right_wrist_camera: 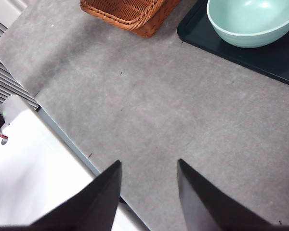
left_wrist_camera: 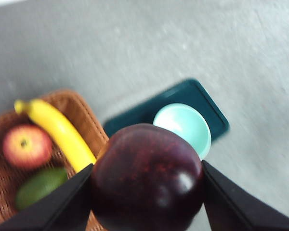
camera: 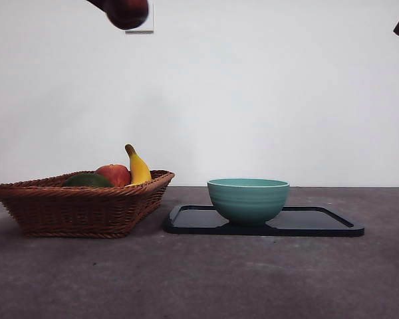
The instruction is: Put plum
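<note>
Plum held aloft in left gripper, clamped between both fingers; seen in front view at top edge, high above the basket. Carry step in hand, judged: fruit lifted, not yet placed. Basket at left of the surface holding 1 apple, 1 banana and 1 green fruit. Teal bowl standing on dark tray, just right of the basket, apparently empty. Likely destination: the basket, though task wording leaves this unstated. Next move calls for descent into the basket, then release. Right gripper waiting at right, fingers apart, holding nothing.
</note>
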Motion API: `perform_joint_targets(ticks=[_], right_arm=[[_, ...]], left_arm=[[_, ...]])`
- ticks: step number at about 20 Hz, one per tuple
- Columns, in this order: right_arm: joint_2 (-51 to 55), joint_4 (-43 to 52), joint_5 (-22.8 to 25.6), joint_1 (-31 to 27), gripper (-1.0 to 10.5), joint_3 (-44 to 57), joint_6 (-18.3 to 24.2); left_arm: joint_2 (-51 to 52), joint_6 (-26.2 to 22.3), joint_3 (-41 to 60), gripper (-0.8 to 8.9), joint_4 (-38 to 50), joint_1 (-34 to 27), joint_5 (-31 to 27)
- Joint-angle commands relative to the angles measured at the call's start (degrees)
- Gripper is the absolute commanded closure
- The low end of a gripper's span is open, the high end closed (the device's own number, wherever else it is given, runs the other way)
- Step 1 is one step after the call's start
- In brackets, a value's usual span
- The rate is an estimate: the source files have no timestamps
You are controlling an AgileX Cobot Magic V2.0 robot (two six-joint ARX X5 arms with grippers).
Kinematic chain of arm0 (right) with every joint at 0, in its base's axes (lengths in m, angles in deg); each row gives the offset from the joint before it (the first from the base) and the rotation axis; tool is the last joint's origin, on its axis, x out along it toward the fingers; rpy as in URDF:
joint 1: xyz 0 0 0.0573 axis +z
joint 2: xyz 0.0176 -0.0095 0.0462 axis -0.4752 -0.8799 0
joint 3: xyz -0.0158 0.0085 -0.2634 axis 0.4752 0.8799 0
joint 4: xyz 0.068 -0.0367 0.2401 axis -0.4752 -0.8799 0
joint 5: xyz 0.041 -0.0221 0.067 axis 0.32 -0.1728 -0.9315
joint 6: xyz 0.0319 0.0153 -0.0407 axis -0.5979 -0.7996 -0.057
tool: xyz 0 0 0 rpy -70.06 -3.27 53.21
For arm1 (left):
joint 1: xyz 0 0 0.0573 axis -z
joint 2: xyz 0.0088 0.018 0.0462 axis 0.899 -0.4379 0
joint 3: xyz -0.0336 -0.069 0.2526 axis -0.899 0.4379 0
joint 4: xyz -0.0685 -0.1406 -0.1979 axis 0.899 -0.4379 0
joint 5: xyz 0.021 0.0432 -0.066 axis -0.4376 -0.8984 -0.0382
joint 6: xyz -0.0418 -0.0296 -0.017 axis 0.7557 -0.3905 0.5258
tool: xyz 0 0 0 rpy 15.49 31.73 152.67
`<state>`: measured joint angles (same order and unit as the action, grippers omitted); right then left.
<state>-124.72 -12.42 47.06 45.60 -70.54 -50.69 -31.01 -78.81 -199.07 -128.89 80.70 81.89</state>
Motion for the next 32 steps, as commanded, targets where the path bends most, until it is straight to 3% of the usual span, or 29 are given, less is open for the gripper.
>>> perform_joint_targets(ticks=[1,4,8,11,16,18,25,27,32], right_arm=[[-0.2,0.98,-0.17,0.24,7.6,-0.39,0.5],[-0.2,1.03,-0.17,0.24,7.6,-0.39,0.5],[-0.2,1.14,-0.17,0.24,7.6,-0.39,0.94],[-0.2,1.25,-0.17,0.24,7.6,-0.39,0.94],[-0.2,1.2,-0.2,0.24,7.6,-0.39,0.85],[-0.17,1.05,-0.2,0.24,7.6,-0.39,0.83],[-0.22,1.11,-0.17,0.24,7.6,-0.39,0.85],[-0.22,1.53,-0.17,0.24,7.6,-0.39,0.85],[-0.22,2.32,-0.17,0.24,7.6,-0.39,0.83]], left_arm=[[1.09,-2.14,-0.61,6.06,-1.05,-1.16,5.55],[3.45,-3.15,5.31,6.06,-1.01,-2.82,8.11],[9.09,-4.24,21.53,6.06,2.89,-5.25,8.52],[14.56,-4.15,36.79,6.06,10.29,-6.6,8.52],[16.83,-3.43,53.35,6.06,24.28,-6.93,8.2],[16.83,-2.03,58.58,6.06,31.15,-6.95,4.66],[16.79,0.48,70.18,6.06,52.17,-6.82,-9.64],[16.52,0.48,72.46,6.06,56.63,-6.78,-10.6],[11.56,0.31,72.89,6.06,58.03,-5.57,-10.6]])
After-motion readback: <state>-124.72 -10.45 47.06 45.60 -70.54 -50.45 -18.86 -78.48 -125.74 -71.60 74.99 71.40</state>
